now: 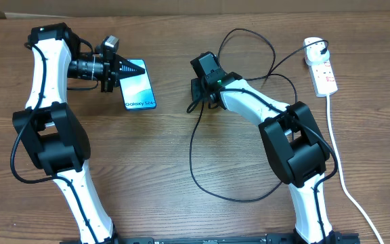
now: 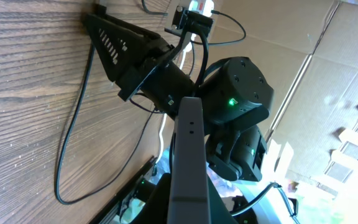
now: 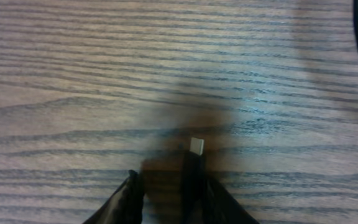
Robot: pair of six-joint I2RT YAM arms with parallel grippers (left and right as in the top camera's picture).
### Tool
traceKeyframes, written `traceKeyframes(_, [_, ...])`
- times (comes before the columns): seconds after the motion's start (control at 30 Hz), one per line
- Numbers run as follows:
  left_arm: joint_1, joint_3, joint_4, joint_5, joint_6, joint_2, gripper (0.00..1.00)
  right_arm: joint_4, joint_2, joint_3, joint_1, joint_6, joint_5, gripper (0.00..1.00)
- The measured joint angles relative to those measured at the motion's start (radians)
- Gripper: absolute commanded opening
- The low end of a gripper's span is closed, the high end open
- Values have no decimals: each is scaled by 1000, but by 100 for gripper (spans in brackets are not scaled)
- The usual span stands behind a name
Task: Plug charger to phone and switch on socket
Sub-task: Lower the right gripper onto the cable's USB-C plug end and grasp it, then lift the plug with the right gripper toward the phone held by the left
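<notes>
A brown wooden table (image 1: 147,169) with dark, wavy grain fills the overhead view, and a strip of pale cardboard (image 1: 181,4) runs along its far edge. In the left wrist view, beige cardboard panels (image 2: 328,68) with creases and seams stand beyond the table like a wall. Strong white light (image 2: 334,199) washes out the lower corner there, where pale shapes are too blurred to name.

Overhead, even bright light falls on my worktop (image 1: 168,156); the picture is sharp, its shadows soft and short. My left wrist view burns out to white glare at its lower right. My right wrist view is dimmer and soft: my right pincer (image 3: 176,202) is blurred, and a dark shadow lies under the charger (image 3: 197,148) tip.
</notes>
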Motion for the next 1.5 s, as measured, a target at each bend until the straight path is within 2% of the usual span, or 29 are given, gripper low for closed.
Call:
traceKeyframes(0.23, [-9,0,0,0,0,0,5,-35,0,8,0,24,0,21])
traceKeyframes(0.4, [-9,0,1,0,0,0,5,-57,0,14,-10,50,-29,4])
traceKeyframes(0.6, [-9,0,1,0,0,0,4,-58,0,14,-31,63,-104,4])
traceKeyframes(0.77, [-9,0,2,0,0,0,4,-84,-2,14,-82,37,-304,4])
traceKeyframes(1.07, [-9,0,12,-2,0,0,4,-201,-97,11,-209,-131,-761,4])
traceKeyframes(1.27, [-9,0,40,-3,0,0,4,-308,-201,11,-214,-219,-997,4])
traceKeyframes(1.5, [-9,0,76,-3,0,0,4,-404,-204,11,-213,-282,-1177,4])
